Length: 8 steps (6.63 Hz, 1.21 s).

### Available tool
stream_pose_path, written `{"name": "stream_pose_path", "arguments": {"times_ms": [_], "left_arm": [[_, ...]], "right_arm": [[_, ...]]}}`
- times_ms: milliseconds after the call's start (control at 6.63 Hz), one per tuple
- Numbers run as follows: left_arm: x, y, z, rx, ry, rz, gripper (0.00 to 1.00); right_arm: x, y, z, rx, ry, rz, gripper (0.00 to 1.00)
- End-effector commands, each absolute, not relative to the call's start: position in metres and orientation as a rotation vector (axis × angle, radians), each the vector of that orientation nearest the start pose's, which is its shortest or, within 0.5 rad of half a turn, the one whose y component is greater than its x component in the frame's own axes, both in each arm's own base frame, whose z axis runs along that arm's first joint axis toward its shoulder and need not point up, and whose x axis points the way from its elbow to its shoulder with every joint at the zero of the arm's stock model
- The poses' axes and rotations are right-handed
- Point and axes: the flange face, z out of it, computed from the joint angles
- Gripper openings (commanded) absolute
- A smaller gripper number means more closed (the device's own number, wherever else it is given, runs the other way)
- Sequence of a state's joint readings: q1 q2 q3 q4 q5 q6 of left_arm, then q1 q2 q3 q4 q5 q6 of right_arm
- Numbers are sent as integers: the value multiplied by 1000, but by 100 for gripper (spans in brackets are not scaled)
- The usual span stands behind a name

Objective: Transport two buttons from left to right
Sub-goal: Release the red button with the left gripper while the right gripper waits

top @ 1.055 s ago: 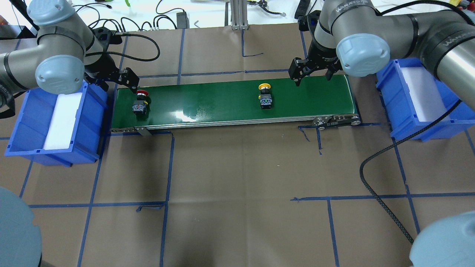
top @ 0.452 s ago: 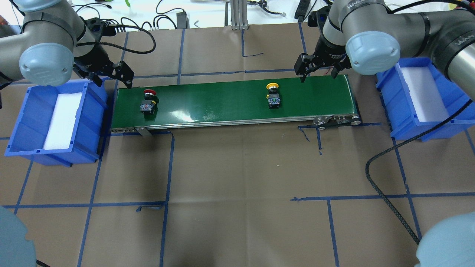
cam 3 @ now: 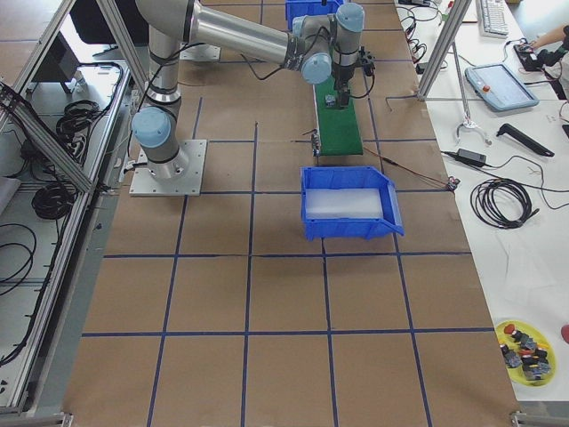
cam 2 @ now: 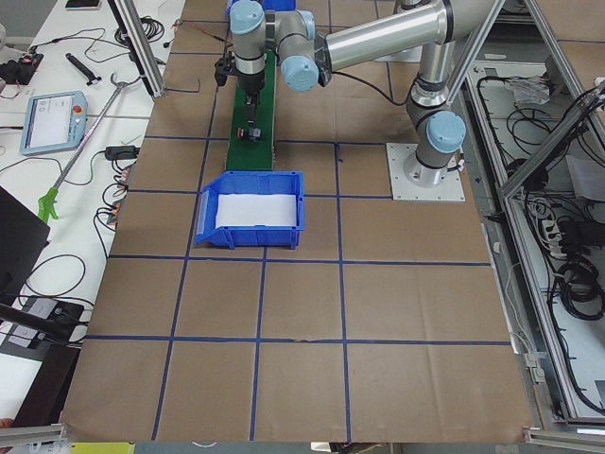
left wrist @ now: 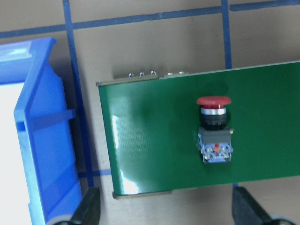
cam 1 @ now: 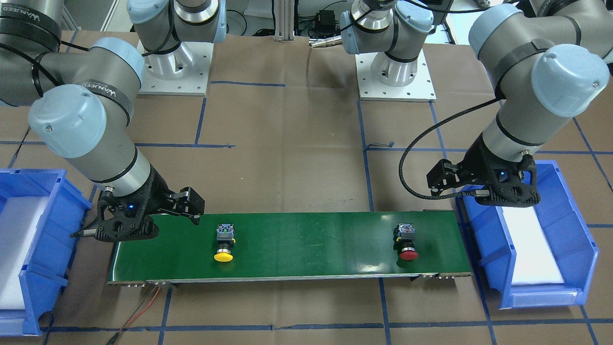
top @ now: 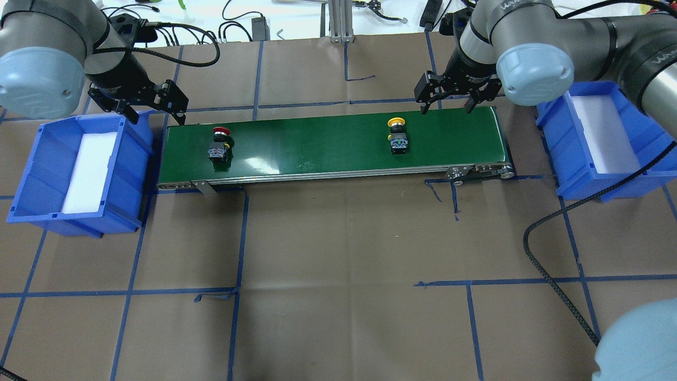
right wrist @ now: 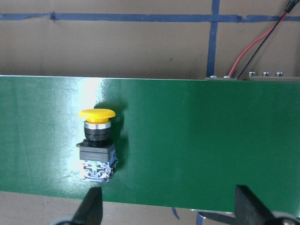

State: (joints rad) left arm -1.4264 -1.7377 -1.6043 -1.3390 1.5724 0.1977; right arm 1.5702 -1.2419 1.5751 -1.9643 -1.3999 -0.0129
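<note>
A red-capped button (top: 219, 145) lies near the left end of the green conveyor belt (top: 317, 143). A yellow-capped button (top: 396, 138) lies on the belt right of its middle. Both also show in the front view, the red one (cam 1: 407, 241) and the yellow one (cam 1: 223, 244). My left gripper (top: 152, 112) is open and empty, above the belt's far left corner, apart from the red button (left wrist: 214, 133). My right gripper (top: 446, 107) is open and empty, above the belt's far edge, right of the yellow button (right wrist: 96, 143).
A blue bin (top: 31, 174) with white foam stands at the belt's left end. A second blue bin (top: 560, 153) stands at its right end. A black cable (top: 550, 296) trails over the brown table at the right. Blue tape lines mark the table.
Both buttons have moved to the right along the belt. My left gripper has risen. My right gripper has only shifted slightly.
</note>
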Motion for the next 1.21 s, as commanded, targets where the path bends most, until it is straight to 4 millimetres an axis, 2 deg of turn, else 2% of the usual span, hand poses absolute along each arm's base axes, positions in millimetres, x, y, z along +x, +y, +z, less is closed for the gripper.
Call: {"name": "stream_pose_path", "arguments": {"times_ms": [0,151,301,452,904,1055], "left_arm": [[-100,-539,446,3,3135,-16,100],[-104,-529,457,-24,3141,-17,100],[-110,-522,456,-7,3140,-12,100],[-111,-519,456,-7,3138,-14,100],[-112,-513,460,-7,3138,-26,100],[-113,-512,460,-5,3138,-26,100]], "right_arm": [[151,-616,344,49,2932,-90,100],[151,-616,344,49,2932,-90,100],[152,-621,324,49,2936,-48,100],[151,-622,318,48,2940,-34,100],[149,-632,269,45,2974,78,100],[148,-633,266,48,2980,85,100]]}}
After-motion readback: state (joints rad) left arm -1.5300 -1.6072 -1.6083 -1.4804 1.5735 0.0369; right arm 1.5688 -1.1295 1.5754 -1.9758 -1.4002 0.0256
